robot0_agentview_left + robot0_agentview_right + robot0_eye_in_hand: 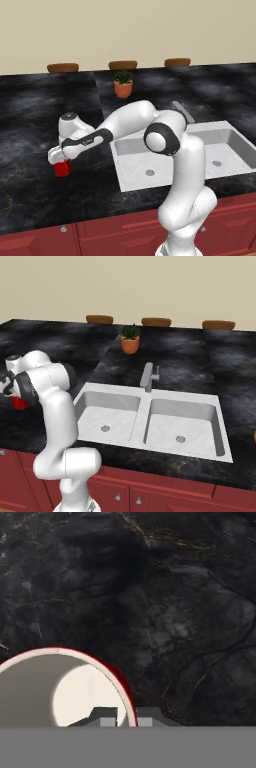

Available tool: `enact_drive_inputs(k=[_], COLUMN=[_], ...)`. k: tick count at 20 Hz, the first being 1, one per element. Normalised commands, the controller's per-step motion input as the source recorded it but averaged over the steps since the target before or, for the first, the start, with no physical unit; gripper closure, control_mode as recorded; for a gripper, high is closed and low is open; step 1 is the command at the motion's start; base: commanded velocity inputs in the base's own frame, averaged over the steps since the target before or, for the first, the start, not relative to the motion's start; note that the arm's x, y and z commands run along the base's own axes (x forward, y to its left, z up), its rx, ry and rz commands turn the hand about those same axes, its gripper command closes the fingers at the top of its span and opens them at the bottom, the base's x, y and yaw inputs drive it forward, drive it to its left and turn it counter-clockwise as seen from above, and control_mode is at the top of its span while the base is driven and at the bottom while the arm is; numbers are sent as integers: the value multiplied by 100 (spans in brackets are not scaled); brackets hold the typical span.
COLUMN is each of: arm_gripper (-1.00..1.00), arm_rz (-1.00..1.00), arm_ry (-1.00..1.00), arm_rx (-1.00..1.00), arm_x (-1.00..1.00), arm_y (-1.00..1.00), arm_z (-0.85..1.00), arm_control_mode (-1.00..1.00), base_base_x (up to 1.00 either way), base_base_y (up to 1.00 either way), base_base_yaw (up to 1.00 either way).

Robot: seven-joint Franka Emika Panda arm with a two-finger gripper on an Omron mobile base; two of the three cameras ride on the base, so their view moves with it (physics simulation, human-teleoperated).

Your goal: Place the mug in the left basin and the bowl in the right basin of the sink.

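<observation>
I see a black stone bench (pixel 30 115). The red mug (pixel 62 168) sits on it at nine o'clock from the white sink (pixel 131 181). An orange plant pot (pixel 123 88) stands at twelve o'clock, behind the sink. Three brown chair backs stand behind the far edge.

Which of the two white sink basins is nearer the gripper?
The left basin of the white sink, lying closer to the gripper, shut on the red mug; the right basin lies beyond it.
</observation>
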Motion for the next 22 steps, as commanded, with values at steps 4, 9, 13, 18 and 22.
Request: enact_drive_inputs(k=[4, 9, 13, 18, 22], arm_gripper=[100, 100, 100, 100, 100], arm_rz=[0, 0, -1, -7, -8], arm_ry=[0, -1, 0, 0, 0], arm_rx=[0, 0, 1, 5, 10], arm_x=[-5, -21, -20, -6, 0], arm_y=[-9, -49, -68, -79, -86], arm_z=[60, 42, 18, 2, 0], arm_control_mode=[-100, -100, -100, -100, -100], base_base_x=[0, 0, 0, 0, 0], base_base_y=[0, 0, 0, 0, 0], base_base_yaw=[0, 0, 0, 0, 0])
